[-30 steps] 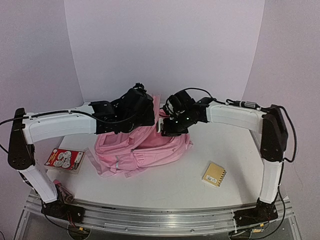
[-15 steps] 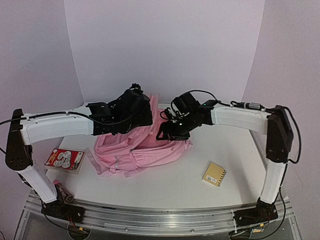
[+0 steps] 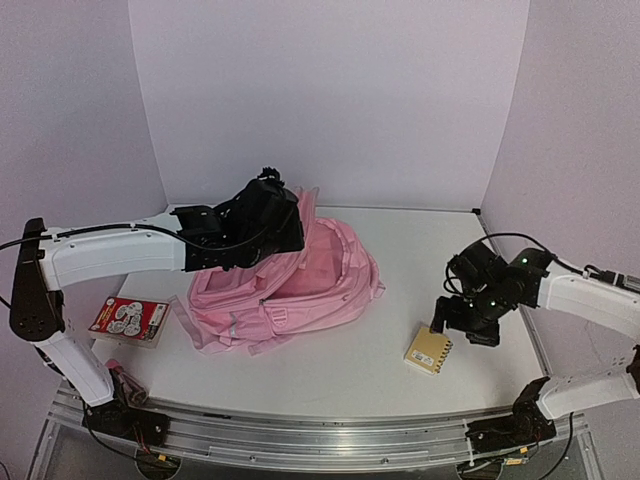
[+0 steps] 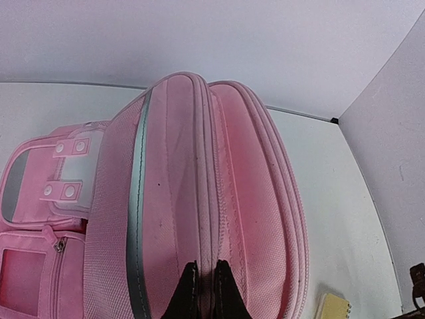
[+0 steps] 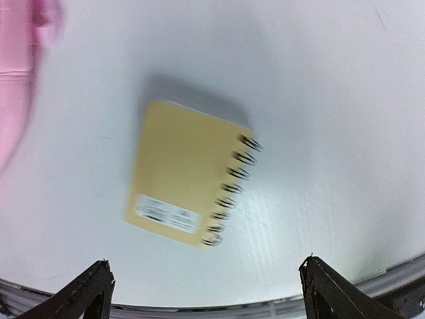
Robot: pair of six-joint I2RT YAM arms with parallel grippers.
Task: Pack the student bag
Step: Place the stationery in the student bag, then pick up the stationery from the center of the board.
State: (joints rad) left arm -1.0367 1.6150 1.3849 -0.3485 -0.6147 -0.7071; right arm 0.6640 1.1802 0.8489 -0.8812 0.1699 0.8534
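Note:
The student bag (image 3: 310, 290), a big soft pink backpack, lies left of the table's middle with its top edge lifted. My left gripper (image 3: 290, 232) is shut on that edge. In the left wrist view its black fingertips (image 4: 190, 279) pinch the pink zip seam of the bag (image 4: 166, 199), and the compartment beside the seam gapes open. My right gripper (image 3: 452, 326) hangs open over the front right of the table, right beside a yellow spiral notebook (image 3: 428, 349). The right wrist view shows the notebook (image 5: 182, 173) flat on the table ahead of the wide-apart jaws (image 5: 206, 269), untouched.
A red-and-white packet (image 3: 128, 320) lies at the front left of the table. A small dark pink object (image 3: 122, 376) sits by the left arm's base. The metal rail (image 3: 320, 425) runs along the front edge. Purple walls close in the back and sides.
My right gripper let go at the bag, opened wide and swung back to the front right, over the notebook. The left gripper keeps its hold on the bag's edge.

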